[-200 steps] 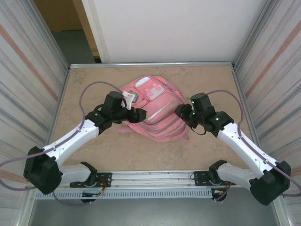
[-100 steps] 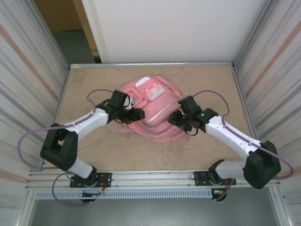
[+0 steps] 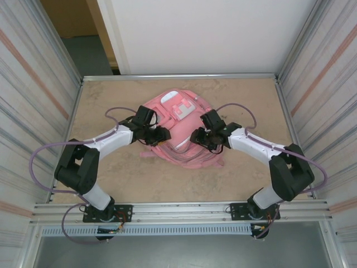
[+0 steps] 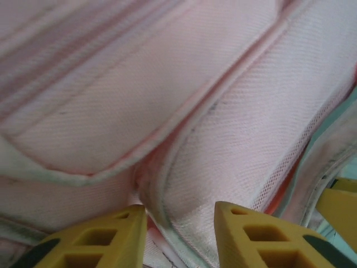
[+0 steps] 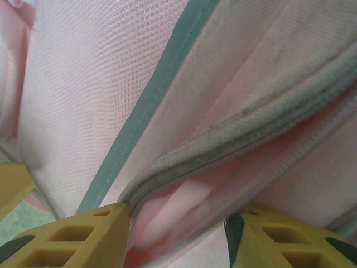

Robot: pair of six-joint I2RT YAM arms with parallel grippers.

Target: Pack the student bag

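At worktop (image 3: pixel 111 167) far centre: bag (image 3: pixel 181 109) lies flat, long axis far-left to near-right, top toward far edge. On its left flank left gripper (image 3: pixel 163 134), on right flank right gripper (image 3: pixel 196 137), both equally near.
Left wrist: jaws straddle seam (image 4: pixel 148 190); pinched or not, cannot tell.
Right wrist: jaws straddle gaping zip edge (image 5: pixel 234 128).

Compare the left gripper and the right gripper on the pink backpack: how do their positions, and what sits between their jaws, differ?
The left gripper reaches the student bag from its left side; the right gripper reaches it from its right. The left gripper's jaws straddle a piped mesh seam; the right gripper's jaws straddle a gaping grey zip edge. Both have yellow jaws against pink fabric.
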